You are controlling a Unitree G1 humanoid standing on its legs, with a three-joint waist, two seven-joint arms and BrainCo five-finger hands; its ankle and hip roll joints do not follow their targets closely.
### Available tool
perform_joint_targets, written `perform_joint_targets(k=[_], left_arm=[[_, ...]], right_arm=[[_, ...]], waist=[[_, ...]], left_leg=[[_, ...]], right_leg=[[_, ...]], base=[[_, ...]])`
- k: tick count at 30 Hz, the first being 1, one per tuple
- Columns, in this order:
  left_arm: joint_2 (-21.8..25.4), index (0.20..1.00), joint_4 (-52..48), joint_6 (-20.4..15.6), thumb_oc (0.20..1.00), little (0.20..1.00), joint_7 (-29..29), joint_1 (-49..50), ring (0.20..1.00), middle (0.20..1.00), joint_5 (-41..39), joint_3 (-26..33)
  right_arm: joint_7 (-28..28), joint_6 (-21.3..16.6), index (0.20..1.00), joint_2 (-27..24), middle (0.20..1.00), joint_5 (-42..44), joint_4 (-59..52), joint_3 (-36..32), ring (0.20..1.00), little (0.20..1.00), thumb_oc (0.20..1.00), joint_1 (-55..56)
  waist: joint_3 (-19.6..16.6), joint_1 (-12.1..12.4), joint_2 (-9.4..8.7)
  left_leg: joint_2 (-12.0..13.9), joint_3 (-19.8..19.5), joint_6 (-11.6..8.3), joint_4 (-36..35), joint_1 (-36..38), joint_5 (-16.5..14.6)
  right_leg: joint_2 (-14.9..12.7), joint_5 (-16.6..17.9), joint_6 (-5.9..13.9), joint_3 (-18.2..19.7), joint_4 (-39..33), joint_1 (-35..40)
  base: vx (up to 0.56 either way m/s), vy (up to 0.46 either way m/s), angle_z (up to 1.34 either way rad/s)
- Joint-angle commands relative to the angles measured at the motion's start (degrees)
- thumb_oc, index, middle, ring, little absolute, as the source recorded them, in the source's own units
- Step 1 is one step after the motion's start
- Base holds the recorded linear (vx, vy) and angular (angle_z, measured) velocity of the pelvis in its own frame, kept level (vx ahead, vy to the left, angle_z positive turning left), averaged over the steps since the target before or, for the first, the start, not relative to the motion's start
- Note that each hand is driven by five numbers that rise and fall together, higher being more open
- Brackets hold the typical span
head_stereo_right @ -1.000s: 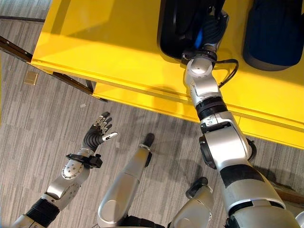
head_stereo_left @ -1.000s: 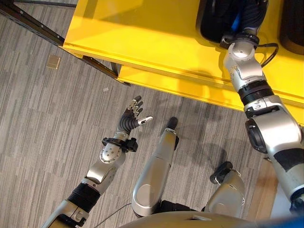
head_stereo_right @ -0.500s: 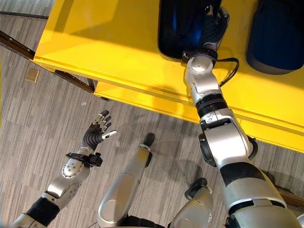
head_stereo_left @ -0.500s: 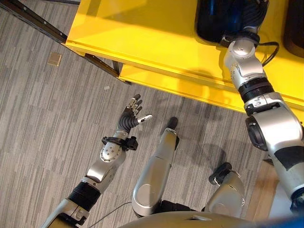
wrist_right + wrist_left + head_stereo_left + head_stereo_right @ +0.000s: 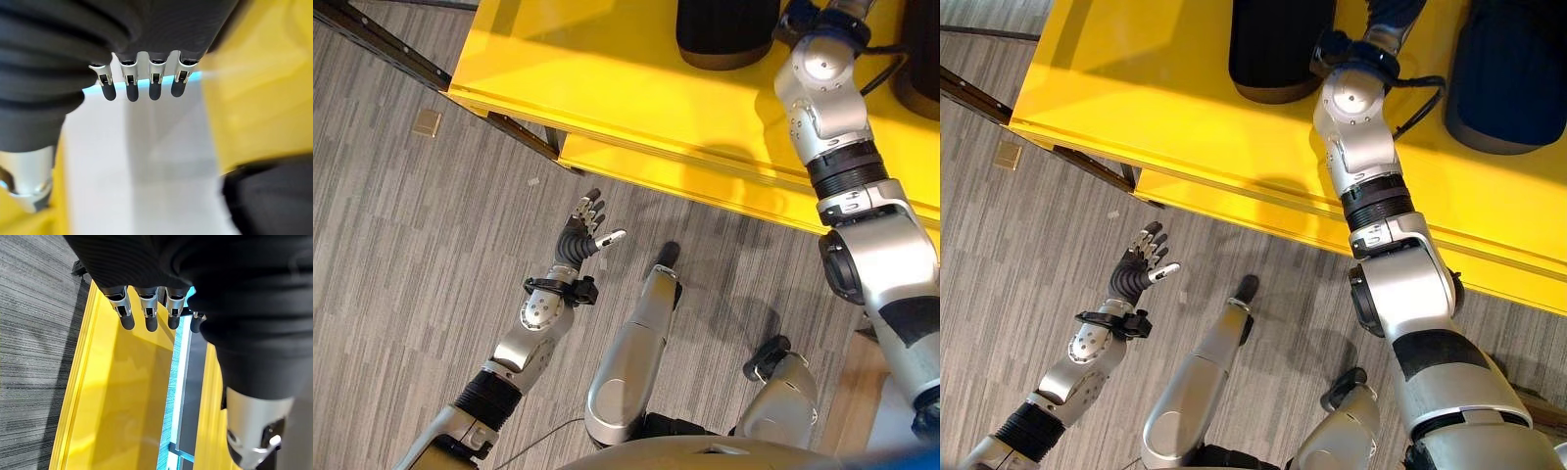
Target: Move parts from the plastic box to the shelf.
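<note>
Left eye view gives you the yellow shelf (image 5: pixel 607 69) as your landmark: a broad, glossy yellow surface with a stepped front edge, running across the upper part of the scene above the grey striped carpet (image 5: pixel 401 255).

On the shelf you can count two dark, rounded parts. One dark part (image 5: pixel 724 34) stands near the middle of the shelf, upright, with a rounded lower rim and a matte black skin. A second dark part (image 5: pixel 1513 78), bluish-black in the right eye view, stands toward the shelf's right end, well apart from the first. Your right arm rises between the two.

You have two hands to track. Your right hand (image 5: pixel 142 78) is up over the shelf; in the right wrist view its fingers (image 5: pixel 155 90) hang straight in a row, holding nothing, with a pale surface and yellow panels past them. Your left hand (image 5: pixel 582 230) hovers over the carpet in front of the shelf, well short of its front edge, fingers spread and empty; in the left wrist view it looks along the shelf.

One small tan square (image 5: pixel 427 123) lies on the carpet, left of the shelf.
</note>
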Motion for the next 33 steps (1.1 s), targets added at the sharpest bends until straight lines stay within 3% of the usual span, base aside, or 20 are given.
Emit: perform_joint_targets(k=[1,14,33], left_arm=[[2.0,1.0,-1.2,-2.8,1.0,1.0,0.7,-2.0,1.0,1.0,0.0,-0.3],[2.0,1.0,-1.7,-2.5,1.0,1.0,0.3,-0.5,1.0,1.0,0.3,0.0],[1.8,1.0,-1.7,-2.8,1.0,1.0,-0.7,1.7,1.0,1.0,1.4,0.6]], right_arm=[[-1.1,-3.9,1.0,-1.0,1.0,-4.3,-6.8,-1.8,1.0,1.0,1.0,-2.4],[0.0,-3.2,1.0,2.3,1.0,-10.4,-18.2,-3.1,1.0,1.0,1.0,4.6],[2.3,-2.0,1.0,3.6,1.0,-10.4,-9.3,-1.4,1.0,1.0,1.0,13.0]], waist=[[-1.4,1.1,0.02],[-1.2,0.2,-0.46],[-0.5,-1.2,-0.9]], left_leg=[[3.8,4.4,1.64,2.7,1.3,-7.3],[4.5,4.6,1.48,2.4,2.8,-7.3],[5.2,4.7,0.98,1.5,4.2,-6.8]], right_leg=[[2.6,3.3,-2.49,2.6,1.1,-3.2],[2.9,2.8,-2.52,3.2,1.1,-2.2],[3.4,2.7,-2.83,3.5,0.9,-1.4]], base=[[0.0,0.0,0.0],[0.0,-0.001,0.0],[0.0,-0.003,-0.01]])
